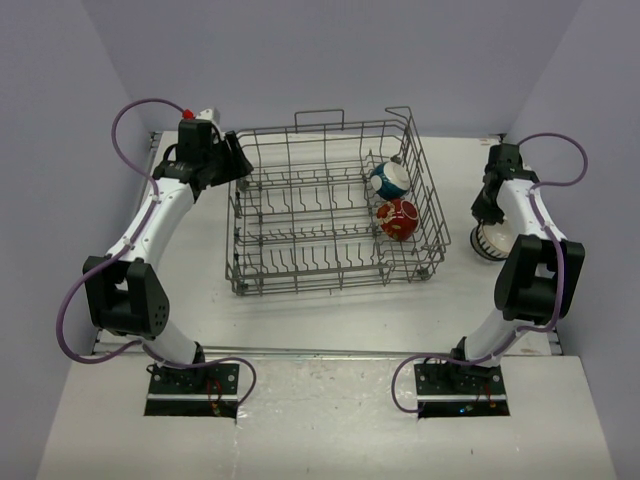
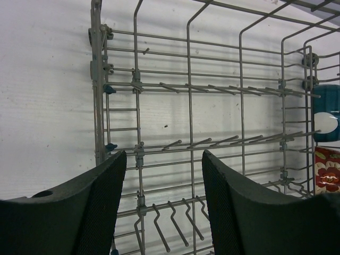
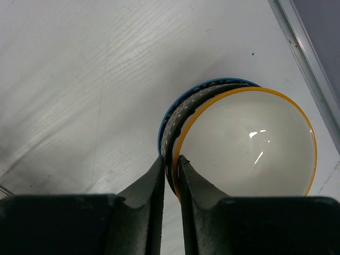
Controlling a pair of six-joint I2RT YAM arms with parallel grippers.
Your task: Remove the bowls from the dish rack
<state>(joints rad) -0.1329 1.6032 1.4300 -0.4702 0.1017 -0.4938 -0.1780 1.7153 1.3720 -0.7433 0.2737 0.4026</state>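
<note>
The grey wire dish rack stands mid-table. A teal-white bowl and a red patterned bowl stand on edge at its right end; both show at the right edge of the left wrist view, teal and red. My left gripper hangs open and empty over the rack's far left corner. My right gripper is shut on the rim of the dark brown bowl with a cream inside. That bowl sits nested in the blue-rimmed bowl, on a stack right of the rack.
The stack's lowest bowl, the blue-rimmed one, stands close to the table's right edge. Bare white tabletop lies in front of the rack, and also left of it.
</note>
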